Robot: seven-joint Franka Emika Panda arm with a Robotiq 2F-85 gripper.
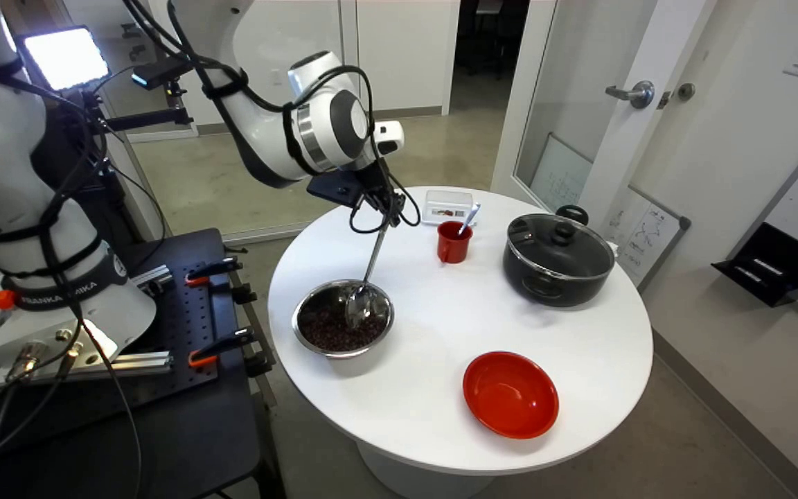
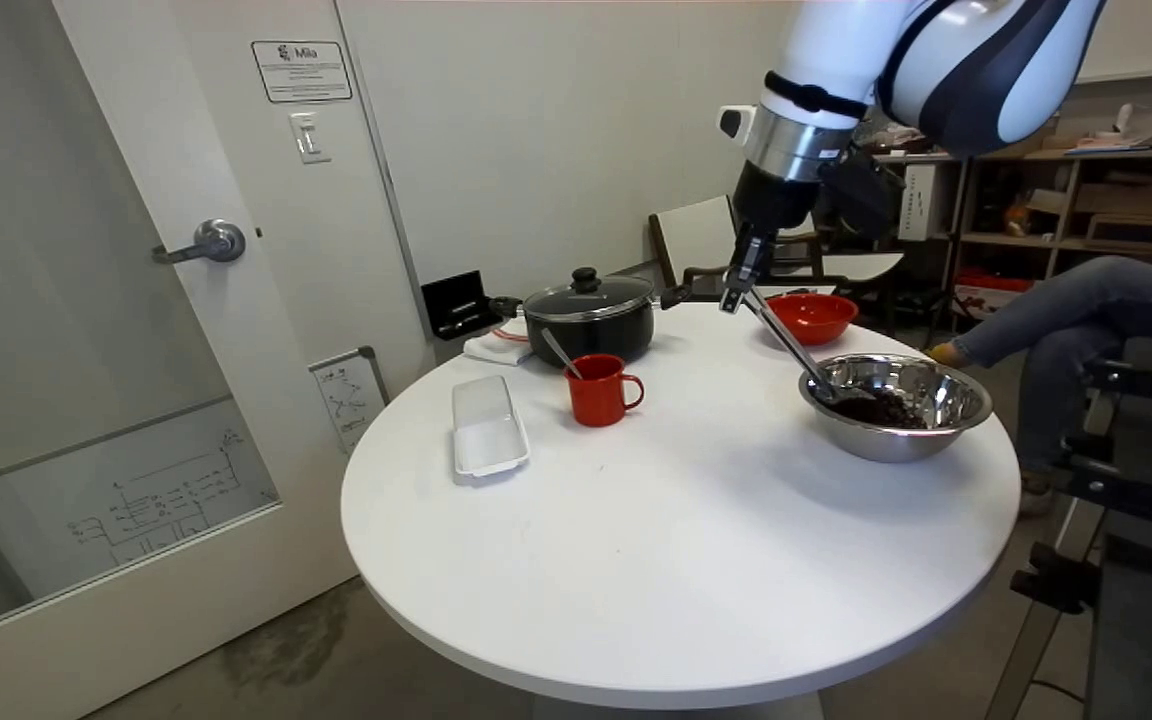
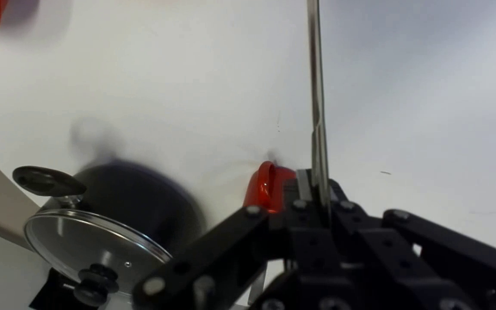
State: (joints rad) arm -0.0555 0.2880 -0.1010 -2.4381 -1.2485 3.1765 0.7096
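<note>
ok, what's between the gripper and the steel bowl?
Just the metal spoon: held by the gripper, shut on it, it slopes down with its head inside the steel bowl. Shows in both exterior views.

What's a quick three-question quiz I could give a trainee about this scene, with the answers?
1. Multiple choice: what do the fingers hold?
A) a red mug
B) a long metal utensil
C) a white tray

2. True or false: the black pot has its lid on.

3. Count: how many bowls are on the white table?

Key: 1. B. 2. True. 3. Two, a metal bowl and a red bowl.
</note>
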